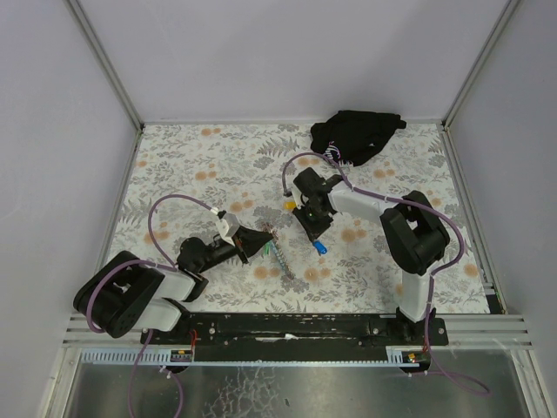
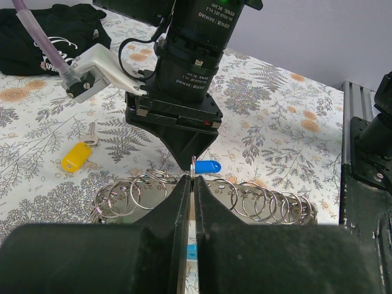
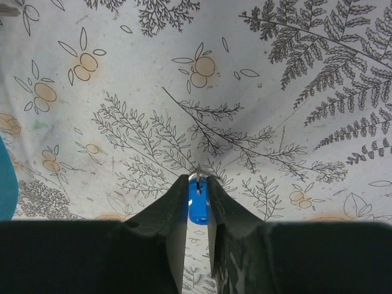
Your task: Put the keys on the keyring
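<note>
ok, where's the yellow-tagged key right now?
Top view: the yellow-tagged key lies on the table just left of the right gripper, mid-table. In the left wrist view it sits left of that gripper and the blue-tagged key.

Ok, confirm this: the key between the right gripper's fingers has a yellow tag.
Wrong colour. The key between the right gripper's fingers has a blue tag, as the right wrist view shows; the yellow-tagged key lies loose on the tablecloth.

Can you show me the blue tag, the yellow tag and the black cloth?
blue tag (image 2: 208, 166), left wrist view, middle of the plastic.
yellow tag (image 2: 76, 157), left wrist view, middle of the plastic.
black cloth (image 1: 357, 135), top view, centre of the bundle.
</note>
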Available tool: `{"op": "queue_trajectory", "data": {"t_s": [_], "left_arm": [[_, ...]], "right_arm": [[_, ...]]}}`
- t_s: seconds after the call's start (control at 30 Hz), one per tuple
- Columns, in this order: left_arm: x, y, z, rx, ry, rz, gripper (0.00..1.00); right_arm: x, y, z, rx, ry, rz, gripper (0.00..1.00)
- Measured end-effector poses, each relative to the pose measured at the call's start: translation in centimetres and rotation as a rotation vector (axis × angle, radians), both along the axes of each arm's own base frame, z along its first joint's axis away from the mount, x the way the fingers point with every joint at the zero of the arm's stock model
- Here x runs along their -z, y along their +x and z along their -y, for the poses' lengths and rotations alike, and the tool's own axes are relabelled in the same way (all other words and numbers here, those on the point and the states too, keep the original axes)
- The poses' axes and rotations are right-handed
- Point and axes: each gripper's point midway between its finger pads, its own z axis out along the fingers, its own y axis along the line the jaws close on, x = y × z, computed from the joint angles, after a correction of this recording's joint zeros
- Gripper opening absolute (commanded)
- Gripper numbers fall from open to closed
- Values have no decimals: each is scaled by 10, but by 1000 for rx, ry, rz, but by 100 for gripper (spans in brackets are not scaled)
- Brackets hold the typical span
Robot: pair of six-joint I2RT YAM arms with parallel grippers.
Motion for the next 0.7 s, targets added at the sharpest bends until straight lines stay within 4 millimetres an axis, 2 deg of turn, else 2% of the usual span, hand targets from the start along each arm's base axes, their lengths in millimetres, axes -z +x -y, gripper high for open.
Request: {"op": "queue_trajectory", "data": {"t_s": [0.13,0.3,0.5,0.7], "left_arm": [[0,0,0,-1,0,0,1],[0,0,0,-1,0,-1,1],[-1,0,0,0,-1,1,1],[-3,0,0,0,-4,8,1]], "right_arm": [[1,0,0,-3,-3,-1,20],[1,-1,1,-3,-5,-3,9],[0,0,1,-12,-1,5,0],[-11,-6,4,-40,34,40,0]]}}
